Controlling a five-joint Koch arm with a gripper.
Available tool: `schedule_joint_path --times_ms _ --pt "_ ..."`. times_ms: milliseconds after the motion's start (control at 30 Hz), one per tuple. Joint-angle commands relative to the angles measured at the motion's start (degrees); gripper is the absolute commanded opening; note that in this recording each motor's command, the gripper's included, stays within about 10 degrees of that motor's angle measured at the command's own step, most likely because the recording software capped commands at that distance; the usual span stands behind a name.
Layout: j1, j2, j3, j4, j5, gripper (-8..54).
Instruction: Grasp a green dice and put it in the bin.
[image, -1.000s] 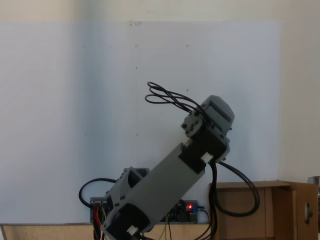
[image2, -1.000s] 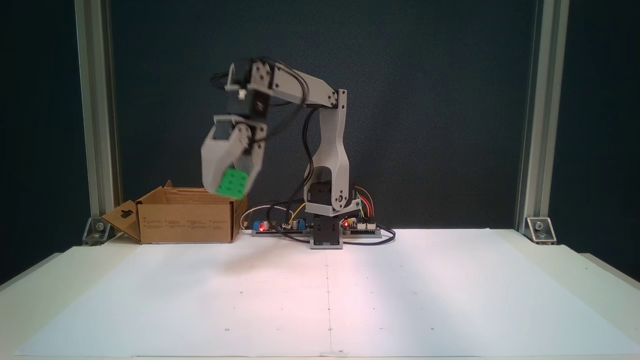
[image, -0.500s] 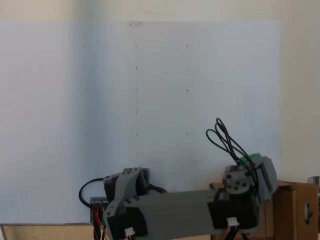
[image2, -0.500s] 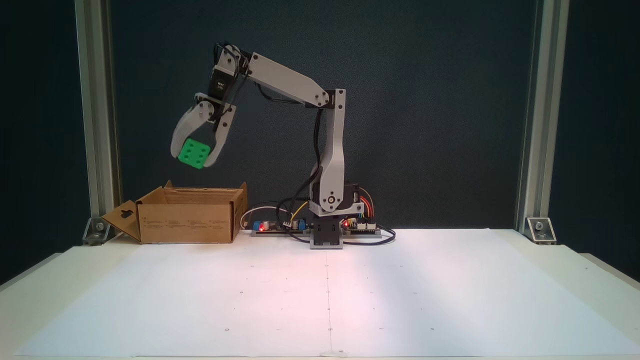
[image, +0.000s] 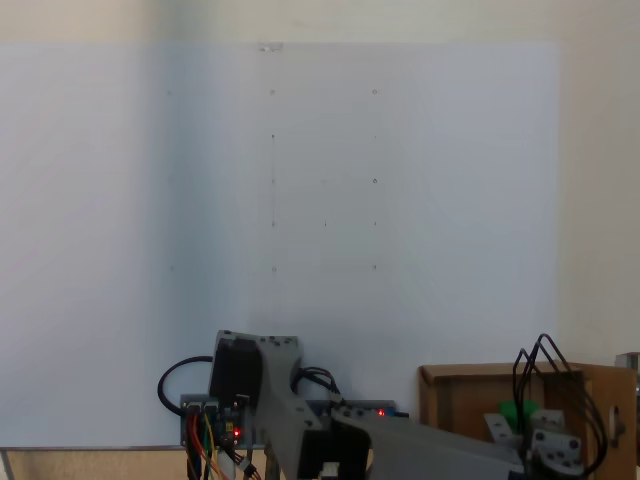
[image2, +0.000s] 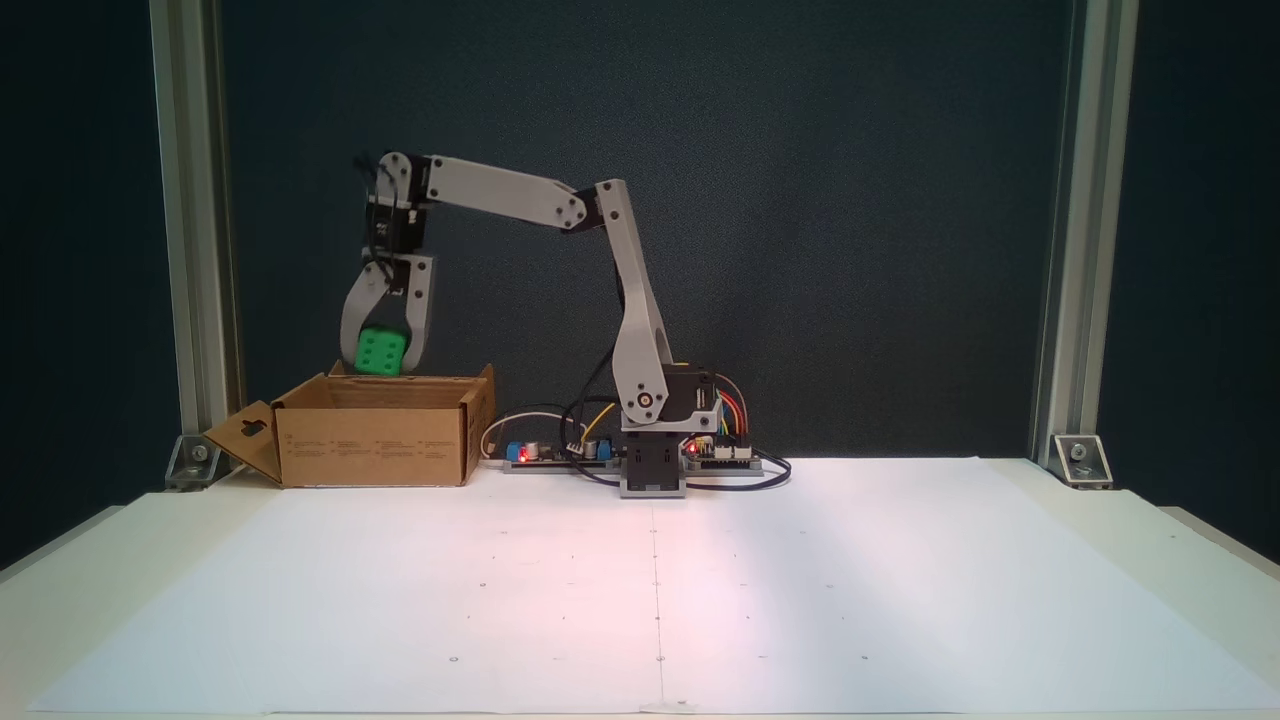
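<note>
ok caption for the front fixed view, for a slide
Pincer holding the green dice just above the open cardboard bin.

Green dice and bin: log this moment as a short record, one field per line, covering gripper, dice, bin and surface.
gripper: shut on the green dice, gripper pointing down from the extended arm
green dice: green dice clamped between the two jaws, held in the air; also seen from above
bin: bin brown cardboard box, flaps up, directly beneath the dice
dice versus bin: just above the open top, not yet released
surface: white paper sheet covering the table
</note>
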Motion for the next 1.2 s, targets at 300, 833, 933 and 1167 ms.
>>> schedule_joint_path --times_ms 300,833,933,1167 --pt "1.14 -1.41 -1.32 -3.34 -4.04 22.3" --pt "-10.37 8.61 -4.66 -8.17 5.27 41.7" --pt "-20.04 14.15 -4.75 -11.78 12.64 41.9" --pt "-49.2 19.42 -4.75 -20.39 20.92 43.4"
